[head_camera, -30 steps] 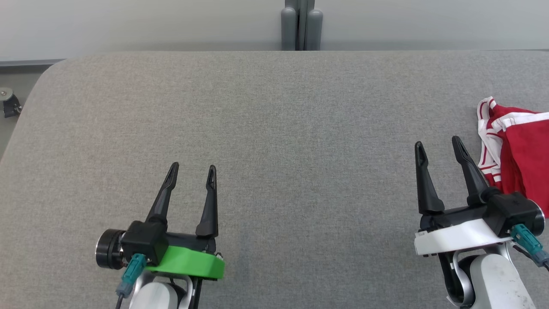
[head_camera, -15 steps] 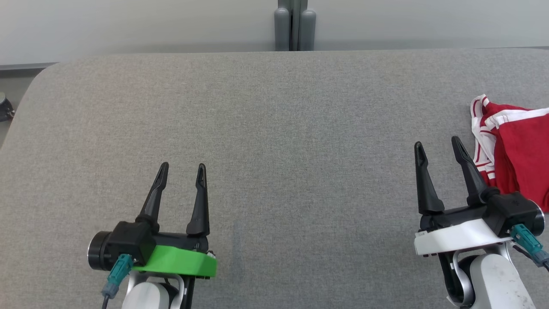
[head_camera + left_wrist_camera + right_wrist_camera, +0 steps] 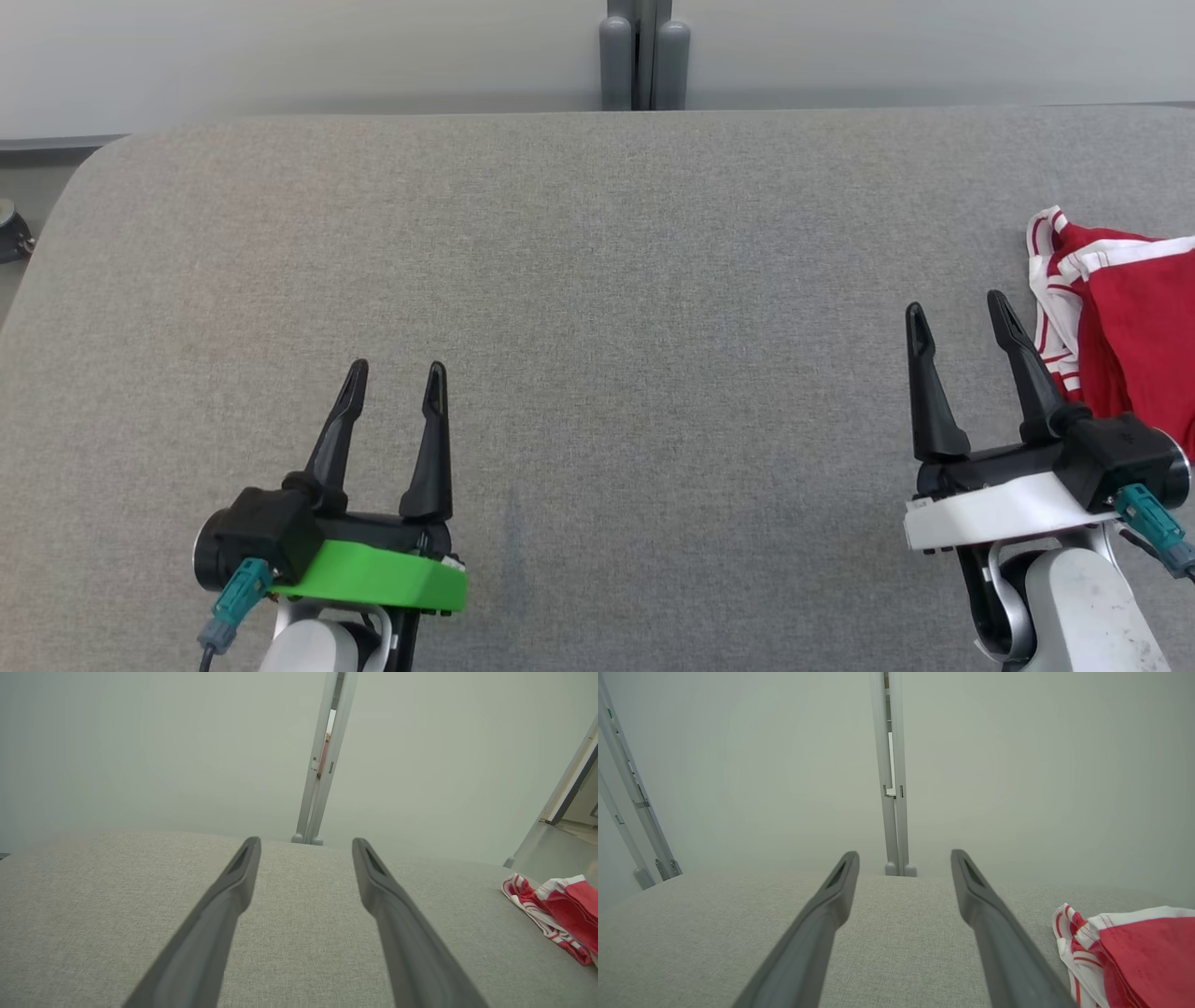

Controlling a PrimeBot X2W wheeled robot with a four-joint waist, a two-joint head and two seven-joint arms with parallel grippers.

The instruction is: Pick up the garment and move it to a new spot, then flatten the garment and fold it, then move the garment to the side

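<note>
A: Two grippers are seen nearest the camera in the head view, the left gripper (image 3: 397,369) at about seven o'clock and the right gripper (image 3: 956,304) at about four o'clock. Both pairs of fingers are spread apart, and nothing is held between them.

B: And where is the garment found?

A: The garment (image 3: 1130,327) is found at three o'clock, bunched on the grey padded table (image 3: 597,280). It lies just beside the right gripper's outer finger and is cut off by the frame edge. No contact is made out between finger and cloth, though the overlap in the head view makes that hard to judge.

B: How is it expected to handle?

A: It is judged light, soft and limp. Red fabric with white, red-striped trim is seen lying in loose folds. It would be expected to sag and drape when lifted, and to drag a little on the woven table cover. A pinch is best taken at the striped trim on the heap's nine o'clock side, nearest the right gripper, where the edge looks doubled and offers something to bite on. A single layer taken elsewhere could slip out.

B: Is any writing to be read?

A: None is to be read. No brand, label or print is made out on the cloth, the grippers or the table.

B: And farther off?

A: At twelve o'clock, past the table's far edge, a grey upright post (image 3: 644,56) is seen against a plain pale wall (image 3: 280,47).
</note>
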